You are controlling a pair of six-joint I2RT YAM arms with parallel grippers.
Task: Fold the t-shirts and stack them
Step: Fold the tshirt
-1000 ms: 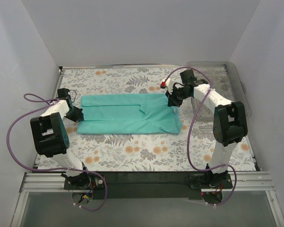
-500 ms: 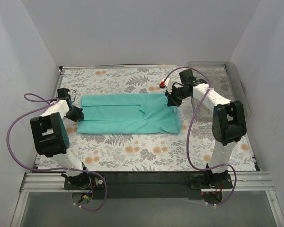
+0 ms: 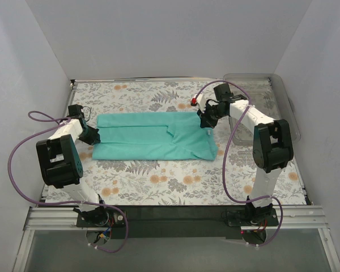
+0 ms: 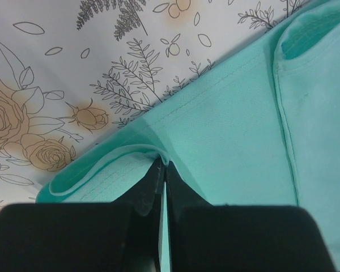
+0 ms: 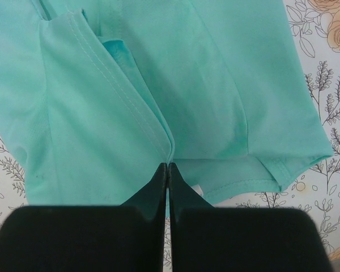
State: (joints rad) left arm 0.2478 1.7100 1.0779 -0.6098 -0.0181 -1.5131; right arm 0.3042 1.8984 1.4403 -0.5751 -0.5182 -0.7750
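Observation:
The teal-green t-shirt [image 3: 153, 136] lies folded into a long strip across the middle of the floral table. My left gripper [image 3: 95, 137] is at its left end, shut on a pinched fold of the shirt's edge [image 4: 153, 153]. My right gripper [image 3: 206, 124] is at the shirt's far right corner, shut on a hemmed fold [image 5: 158, 136]. In the right wrist view the shirt's hemmed end [image 5: 283, 164] lies just right of the jaws.
A clear plastic bin [image 3: 272, 96] stands at the back right. The floral tablecloth [image 3: 170, 181] spreads in front of the shirt. White walls close in the table on three sides.
The right arm has shifted slightly left and toward the back over the last second. The shirt and the left arm look unchanged.

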